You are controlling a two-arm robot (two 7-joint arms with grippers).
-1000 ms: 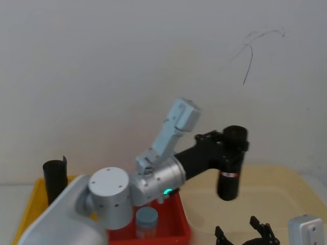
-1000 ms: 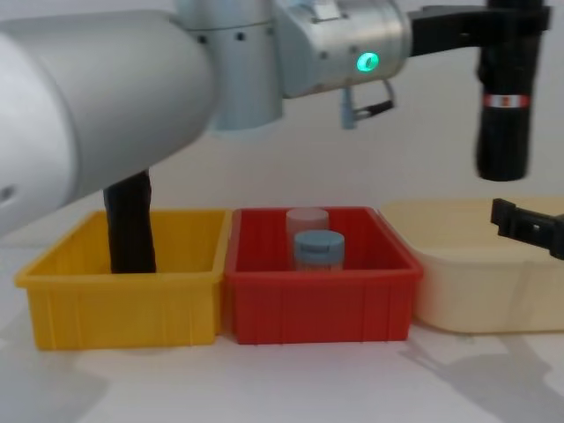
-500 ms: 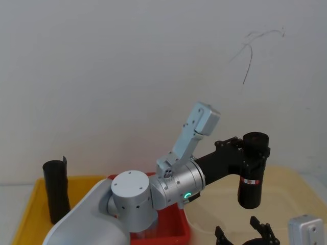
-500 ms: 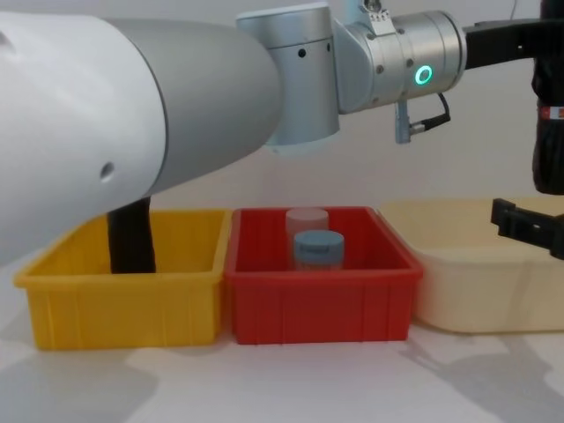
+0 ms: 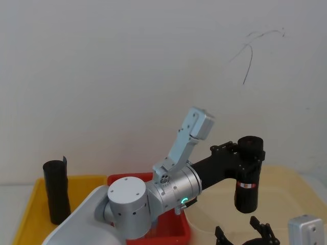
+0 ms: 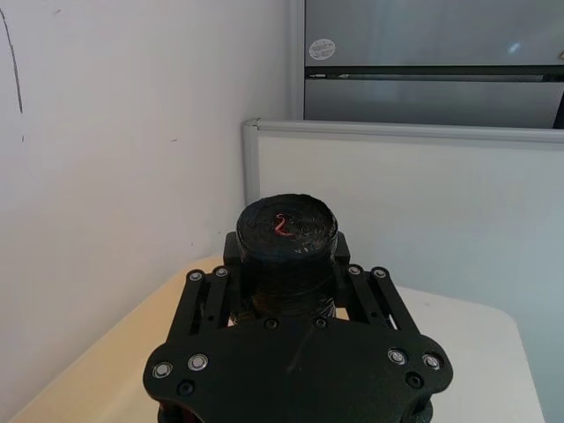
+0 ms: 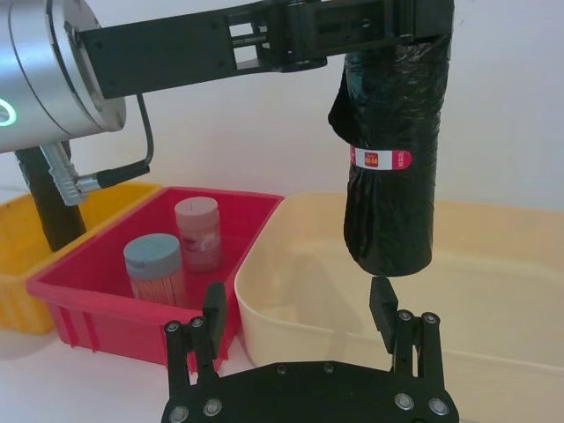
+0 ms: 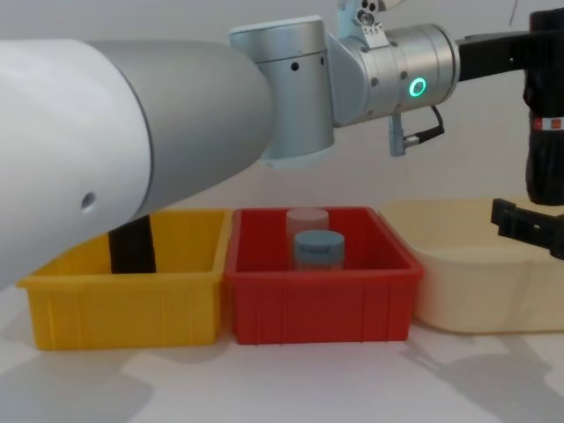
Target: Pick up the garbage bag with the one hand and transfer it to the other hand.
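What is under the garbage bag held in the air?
The cream tub, with the open right end effector just below the garbage bag, which the left end effector grips near its top. The tub's floor is partly covered.

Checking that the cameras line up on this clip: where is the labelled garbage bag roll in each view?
Head view: garbage bag at lower right, held upright by the left gripper.
Chest view: garbage bag at the right edge, upper half.
Left wrist view: garbage bag at centre, seen end-on.
Right wrist view: garbage bag above the right gripper, label showing.
Shared landmark: the cream tub beneath it.
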